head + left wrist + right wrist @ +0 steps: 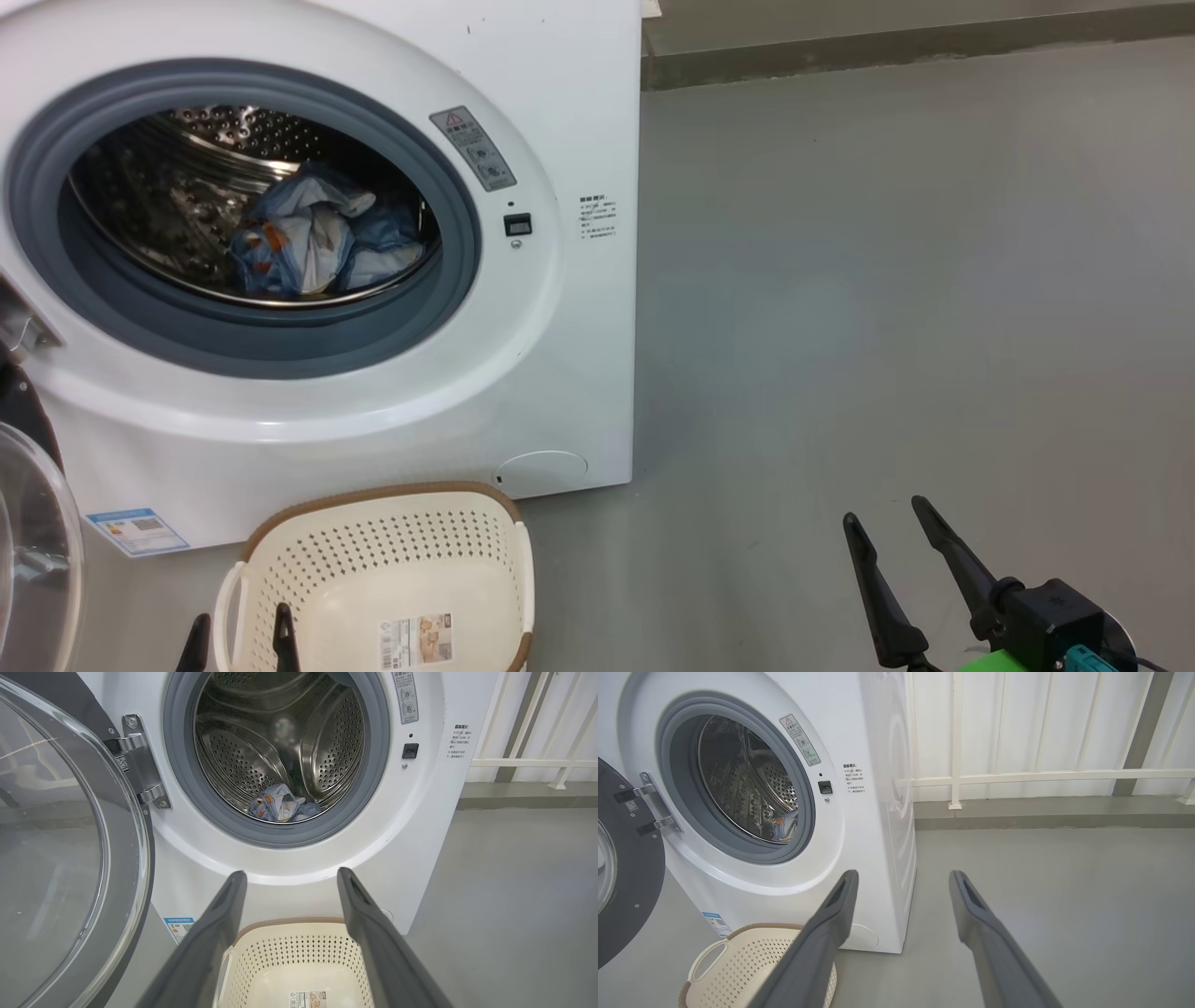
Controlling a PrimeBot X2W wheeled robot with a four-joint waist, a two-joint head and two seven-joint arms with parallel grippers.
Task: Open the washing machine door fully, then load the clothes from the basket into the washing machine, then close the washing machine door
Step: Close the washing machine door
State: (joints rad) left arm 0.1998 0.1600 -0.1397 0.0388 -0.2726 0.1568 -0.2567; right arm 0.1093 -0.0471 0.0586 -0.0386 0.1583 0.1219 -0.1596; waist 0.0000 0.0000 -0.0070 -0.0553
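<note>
There is one washing machine (pixel 560 112), white, standing at the far left on the floor (pixel 887 280). Its one door (pixel 60 849) is swung wide open to the left and comes toward the near side. The door is round, so it has no real long axis. What matters is its hinge (pixel 140 765), which stands upright at the left edge of the opening.

One basket (pixel 373 493) sits on the floor, just in front of the machine. It looks empty; I see only a label on its bottom. The clothes (pixel 308 238) lie as one crumpled blue bundle low in the drum (pixel 233 760); how many garments there are, I cannot tell.

There are two end effectors, both with the fingers wide apart and holding nothing. The left end effector (pixel 290 873) hangs over the near side of the basket, and the door is just to its left. The right end effector (pixel 883 509) is well apart, over bare floor at the right.

In my judgement only closing the door remains, and the left arm is the nearer one for pushing it to the right
</note>
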